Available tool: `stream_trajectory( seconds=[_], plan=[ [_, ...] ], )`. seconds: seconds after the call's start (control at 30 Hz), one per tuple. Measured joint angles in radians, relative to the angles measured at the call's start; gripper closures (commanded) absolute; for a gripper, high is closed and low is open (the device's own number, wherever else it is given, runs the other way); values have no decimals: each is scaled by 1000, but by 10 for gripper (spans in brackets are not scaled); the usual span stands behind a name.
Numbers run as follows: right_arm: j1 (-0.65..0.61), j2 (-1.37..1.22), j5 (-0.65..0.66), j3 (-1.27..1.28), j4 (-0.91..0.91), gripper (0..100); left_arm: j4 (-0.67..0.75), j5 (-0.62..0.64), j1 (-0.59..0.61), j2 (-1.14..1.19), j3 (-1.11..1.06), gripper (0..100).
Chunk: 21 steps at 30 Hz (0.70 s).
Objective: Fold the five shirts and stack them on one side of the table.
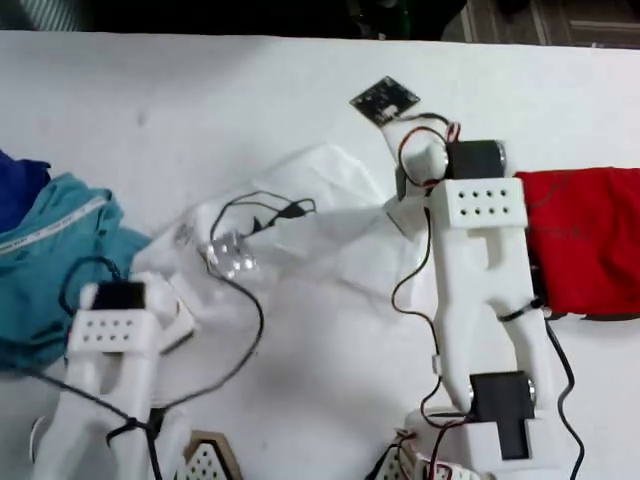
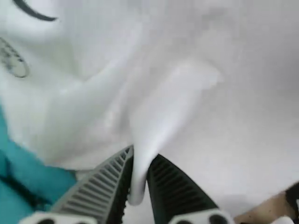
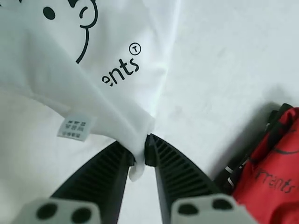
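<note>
Left end effector (image 2: 138, 179) pinches white shirt (image 2: 154, 93) fold; teal shirt (image 2: 21, 179) beside.

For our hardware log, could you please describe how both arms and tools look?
The left arm and right arm are white plastic with black motors, perforated wrist blocks and black cables. The left tool has one grey ribbed finger, one black; the right tool, both black.

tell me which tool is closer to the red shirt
Right. The right tool, shut on an edge of the white shirt, is just beside the red shirt. The left tool holds its other side, by the teal shirt, well away from the red one.
</note>
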State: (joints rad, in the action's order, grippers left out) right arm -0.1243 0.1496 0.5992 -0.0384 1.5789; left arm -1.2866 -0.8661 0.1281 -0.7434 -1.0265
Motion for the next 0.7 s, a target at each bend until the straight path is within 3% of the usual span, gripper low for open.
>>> stream_trajectory(
  seconds=[0.13,0.4,0.53,0.7],
  plan=[
    [0,55,0,-138,78,980,-163,31,3,0,322,979],
    [0,123,0,-497,117,980,-195,129,3,0,911,979],
    [0,130,5,-689,117,980,-150,135,40,0,1097,979],
    [32,132,48,-924,117,980,20,135,150,0,1247,979]
  ],
)
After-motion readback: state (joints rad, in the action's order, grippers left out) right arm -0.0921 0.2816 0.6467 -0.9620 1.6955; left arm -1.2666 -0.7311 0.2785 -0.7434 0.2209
